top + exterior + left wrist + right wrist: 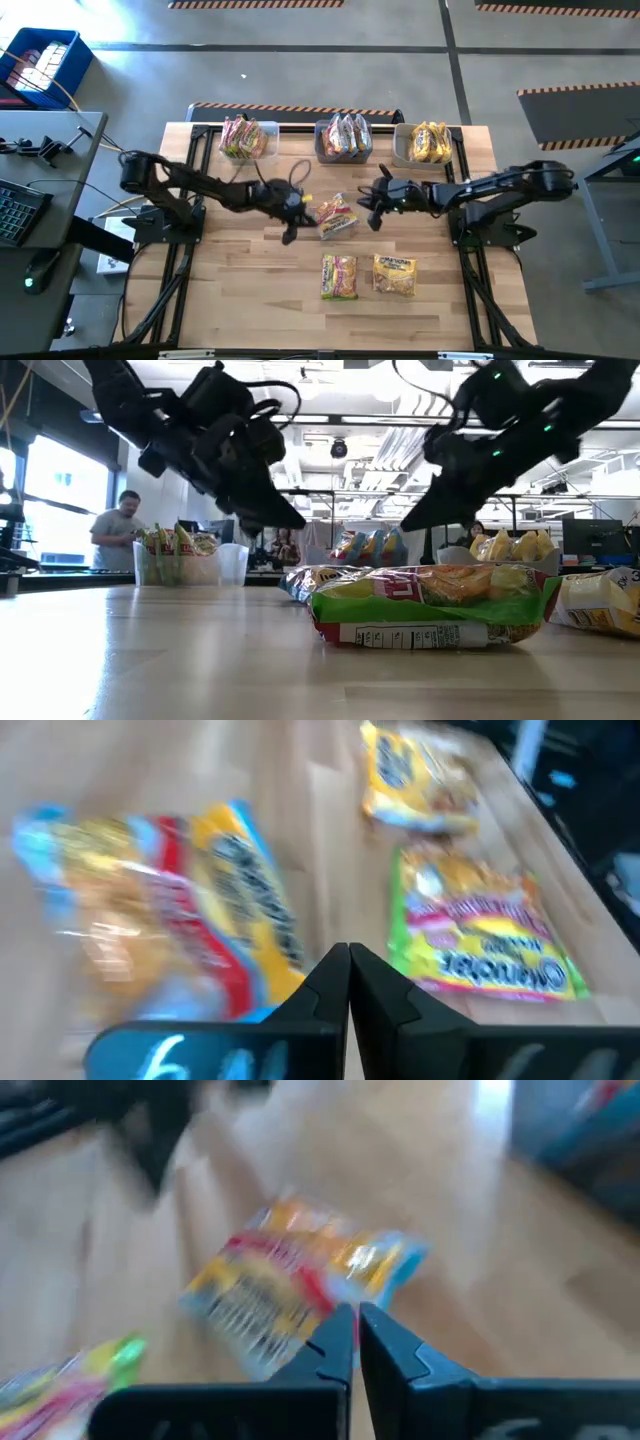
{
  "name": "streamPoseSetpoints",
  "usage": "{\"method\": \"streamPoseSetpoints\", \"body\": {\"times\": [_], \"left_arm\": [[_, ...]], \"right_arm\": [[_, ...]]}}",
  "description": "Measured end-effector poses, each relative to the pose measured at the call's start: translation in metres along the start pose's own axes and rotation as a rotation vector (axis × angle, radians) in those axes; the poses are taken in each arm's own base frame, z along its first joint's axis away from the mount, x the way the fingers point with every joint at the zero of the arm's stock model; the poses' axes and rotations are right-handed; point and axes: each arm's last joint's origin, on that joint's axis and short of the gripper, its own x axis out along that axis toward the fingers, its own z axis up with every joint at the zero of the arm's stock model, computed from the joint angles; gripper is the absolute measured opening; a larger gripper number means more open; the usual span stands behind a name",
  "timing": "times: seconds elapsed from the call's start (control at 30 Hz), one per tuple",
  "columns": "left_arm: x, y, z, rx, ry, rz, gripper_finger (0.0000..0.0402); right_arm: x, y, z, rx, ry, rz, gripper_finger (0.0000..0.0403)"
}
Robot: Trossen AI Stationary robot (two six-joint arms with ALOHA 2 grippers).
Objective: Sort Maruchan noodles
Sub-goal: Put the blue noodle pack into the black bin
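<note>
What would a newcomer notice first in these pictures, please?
Probably the two dark arms meeting mid-table, the left gripper and right gripper both shut and empty, flanking a loose blue-edged packet. Next, three clear bins of packets along the far edge, and two more packets lying nearer the front.

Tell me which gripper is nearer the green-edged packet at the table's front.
Left. The left gripper is above the table a little behind and left of the green-edged packet; the right gripper is farther back, to its right.

Even bright overhead light, window glare in the low view, motion-blurred wrist views.
</note>
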Motion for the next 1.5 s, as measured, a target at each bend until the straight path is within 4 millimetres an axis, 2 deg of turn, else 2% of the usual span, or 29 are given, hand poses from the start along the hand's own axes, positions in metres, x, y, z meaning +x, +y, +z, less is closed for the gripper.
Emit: {"method": "streamPoseSetpoints", "body": {"times": [0.1, 0.27, 0.43, 0.6, 0.83, 1.1, 1.33, 1.5], "left_arm": [[-0.015, 0.014, 0.007, -0.031, -0.013, 0.078, 0.0001], [-0.024, 0.035, 0.004, -0.051, 0.020, 0.193, 0.0001], [-0.012, 0.050, -0.008, -0.067, 0.049, 0.221, 0.0001], [0.003, 0.053, -0.022, -0.072, 0.089, 0.200, 0.0001], [0.012, 0.045, -0.031, -0.083, 0.134, 0.140, 0.0001], [0.018, 0.026, -0.034, -0.095, 0.148, 0.085, 0.0001], [0.026, 0.000, -0.028, -0.084, 0.066, 0.002, 0.0001], [0.028, -0.009, -0.022, -0.071, -0.002, -0.030, 0.0001]], "right_arm": [[-0.010, 0.012, -0.007, 0.024, 0.062, 0.065, 0.0001], [-0.006, 0.036, -0.026, 0.032, 0.161, 0.165, 0.0000], [0.013, 0.046, -0.046, 0.039, 0.176, 0.126, 0.0000], [0.036, 0.045, -0.057, 0.040, 0.196, 0.104, 0.0000], [0.052, 0.028, -0.049, 0.065, 0.185, 0.022, 0.0000], [0.049, 0.010, -0.029, 0.048, 0.113, -0.034, 0.0000], [0.034, 0.001, -0.013, 0.060, 0.100, -0.063, 0.0007], [0.015, 0.001, -0.003, 0.057, 0.106, -0.065, 0.0041]]}}
